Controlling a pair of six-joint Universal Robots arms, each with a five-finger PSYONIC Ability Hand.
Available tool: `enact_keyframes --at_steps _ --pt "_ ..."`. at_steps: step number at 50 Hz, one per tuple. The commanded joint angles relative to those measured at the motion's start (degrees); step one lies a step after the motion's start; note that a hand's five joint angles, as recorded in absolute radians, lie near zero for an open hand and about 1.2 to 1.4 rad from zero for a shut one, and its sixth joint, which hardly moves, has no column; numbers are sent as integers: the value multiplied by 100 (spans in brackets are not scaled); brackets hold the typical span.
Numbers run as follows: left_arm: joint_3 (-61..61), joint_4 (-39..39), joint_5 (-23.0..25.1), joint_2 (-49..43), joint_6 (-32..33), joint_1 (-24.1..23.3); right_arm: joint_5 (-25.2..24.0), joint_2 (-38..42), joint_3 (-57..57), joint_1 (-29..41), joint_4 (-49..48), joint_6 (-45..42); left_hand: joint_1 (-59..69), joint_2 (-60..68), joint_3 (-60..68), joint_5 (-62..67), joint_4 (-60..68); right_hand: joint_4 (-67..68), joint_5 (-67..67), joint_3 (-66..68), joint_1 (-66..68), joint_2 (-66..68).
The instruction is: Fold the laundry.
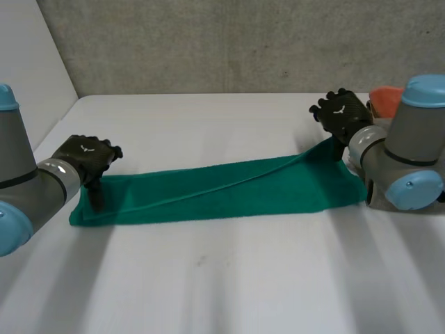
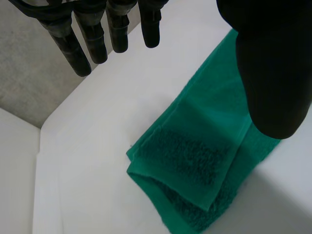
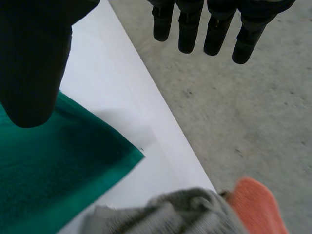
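Observation:
A green towel (image 1: 222, 188) lies folded into a long strip across the white table (image 1: 208, 278). My left hand (image 1: 89, 158) hovers over the strip's left end with fingers (image 2: 97, 34) straight and thumb apart, holding nothing; the towel's end (image 2: 195, 161) lies below the thumb. My right hand (image 1: 341, 115) hangs above the strip's right end, fingers (image 3: 214, 29) straight and spread from the thumb, empty. The towel's corner (image 3: 73, 165) lies under that thumb.
A pile of grey cloth (image 3: 165, 214) and orange cloth (image 3: 256, 202) lies at the table's far right, beside the towel's corner; the orange cloth (image 1: 384, 101) shows behind my right arm. A concrete wall stands behind the table's back edge.

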Motion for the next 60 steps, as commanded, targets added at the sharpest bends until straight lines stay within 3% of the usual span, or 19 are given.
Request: enact_keyframes --at_steps 1,12,17,24,26,28,38,45,52,60 --pt "15 -161 137 169 -271 -70 -100 618 -657 58 100 100 -148 -147 -199 -250 -137 786 741 765 797 782" --pt "-20 -169 296 389 -561 -97 -303 2244 -2757 -21 742 715 -152 -151 -203 -255 -141 2383 2339 2362 2394 2380" --pt "-11 -161 296 371 -561 -105 -355 2894 -3626 -30 716 777 -152 -151 -203 -255 -141 3778 3734 3757 3789 3775" --pt "-11 -161 305 327 -570 -123 -338 3194 -3936 31 487 803 -152 -151 -203 -255 -141 5124 5079 5103 5135 5120" --pt "-11 -161 322 318 -570 -105 -355 3177 -3883 40 487 821 -152 -151 -203 -255 -141 6503 6459 6482 6514 6500" --pt "-11 -161 331 310 -570 -97 -329 3106 -3822 58 487 865 -152 -151 -203 -255 -141 6508 6464 6487 6519 6505" --pt "41 -117 270 28 -535 -97 -347 1772 -2575 128 575 1172 -152 -151 -203 -255 -141 6508 6464 6487 6519 6505" --pt "85 76 199 -367 -579 -193 -382 102 -1397 286 918 1216 -152 -151 -203 -255 -141 6508 6464 6487 6519 6505" --pt "261 208 -20 -964 -535 -351 -417 -1437 -412 523 839 1524 2120 2121 2069 2018 2132 6508 6464 6487 6519 6505" --pt "463 305 -257 -1378 -403 -352 -417 -2316 344 699 637 1814 2358 2359 2307 2256 2370 6508 6464 6487 6519 6505"
